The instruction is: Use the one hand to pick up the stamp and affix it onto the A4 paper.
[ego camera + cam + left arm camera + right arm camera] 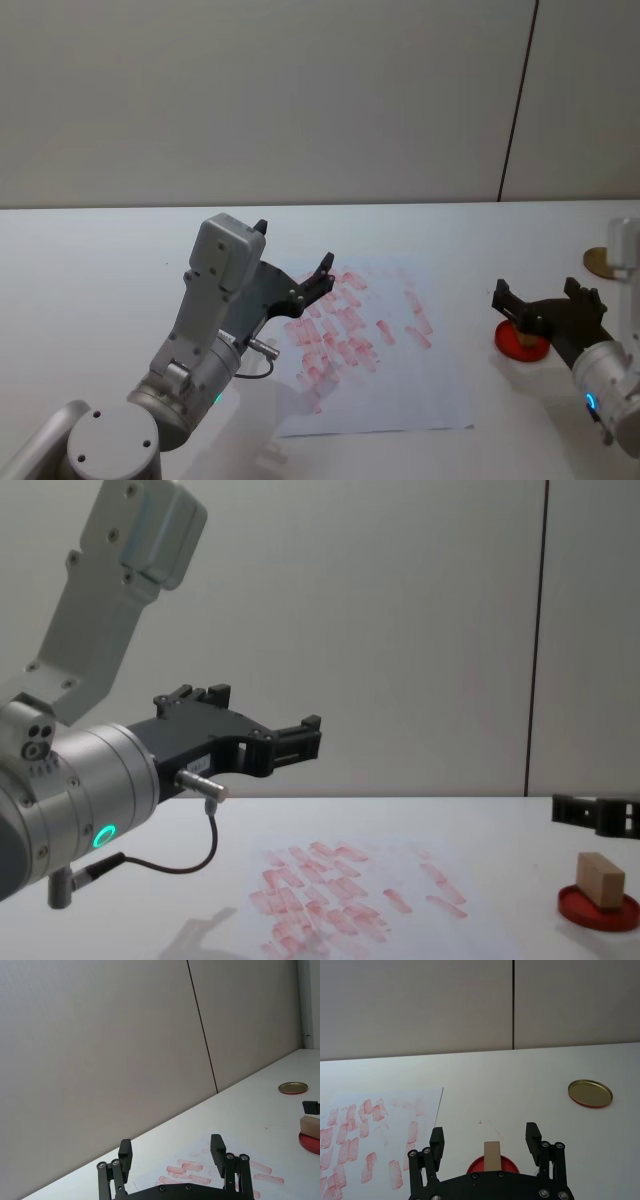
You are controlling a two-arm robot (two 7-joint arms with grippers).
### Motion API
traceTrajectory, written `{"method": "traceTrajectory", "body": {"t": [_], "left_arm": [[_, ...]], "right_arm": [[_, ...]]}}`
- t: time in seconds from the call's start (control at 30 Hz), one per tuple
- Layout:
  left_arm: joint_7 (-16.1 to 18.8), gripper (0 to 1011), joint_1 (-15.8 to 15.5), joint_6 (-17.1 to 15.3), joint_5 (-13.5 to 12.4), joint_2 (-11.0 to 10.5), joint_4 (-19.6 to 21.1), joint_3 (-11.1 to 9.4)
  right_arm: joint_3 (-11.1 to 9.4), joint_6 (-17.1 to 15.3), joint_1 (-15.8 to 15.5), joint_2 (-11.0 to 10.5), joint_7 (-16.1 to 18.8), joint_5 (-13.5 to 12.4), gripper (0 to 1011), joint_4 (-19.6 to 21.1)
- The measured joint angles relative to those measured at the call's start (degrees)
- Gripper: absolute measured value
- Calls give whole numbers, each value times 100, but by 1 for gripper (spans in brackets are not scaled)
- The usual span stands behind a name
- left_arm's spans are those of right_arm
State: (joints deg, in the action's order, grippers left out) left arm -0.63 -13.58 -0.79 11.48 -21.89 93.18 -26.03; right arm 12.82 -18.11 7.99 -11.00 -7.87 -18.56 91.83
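Left gripper [293, 247]: held raised over the left part of the sheet, on the arm with the green-lit ring; claw seen spread apart, nothing gripped.
A4 paper [400, 372]: laid flat on the white table [90, 260], mid-scene; red-pink stamp marks are clustered over its left and middle, a few toward the right.
Stamp [600, 878]: tan wooden block, rested on the round red ink pad [598, 912]; placed right of the paper, apart from its edge.
Right gripper [485, 1133]: carried on the blue-lit arm, held just above the stamp; claw spread wide, the block untouched.
Gold lid [590, 1093]: laid flat on the table, farther back on the right, well apart from the pad.
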Motion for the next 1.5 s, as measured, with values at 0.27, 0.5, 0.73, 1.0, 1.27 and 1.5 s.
{"method": "traceTrajectory", "body": {"t": [0.27,0.5,0.73,1.0,1.27,1.5], "left_arm": [[0,993,0,0,0,0,0,0],[0,993,0,0,0,0,0,0],[0,993,0,0,0,0,0,0],[0,993,0,0,0,0,0,0],[0,993,0,0,0,0,0,0],[0,993,0,0,0,0,0,0]], "right_arm": [[-14,-365,232,111,-2,-8,1001,-256],[-16,-651,390,193,2,-7,1001,-449],[-22,-851,494,254,3,10,879,-602],[-19,-951,548,294,11,74,644,-674],[-16,-1055,572,331,-47,137,389,-704],[-27,-1172,582,358,-162,178,225,-723]]}}
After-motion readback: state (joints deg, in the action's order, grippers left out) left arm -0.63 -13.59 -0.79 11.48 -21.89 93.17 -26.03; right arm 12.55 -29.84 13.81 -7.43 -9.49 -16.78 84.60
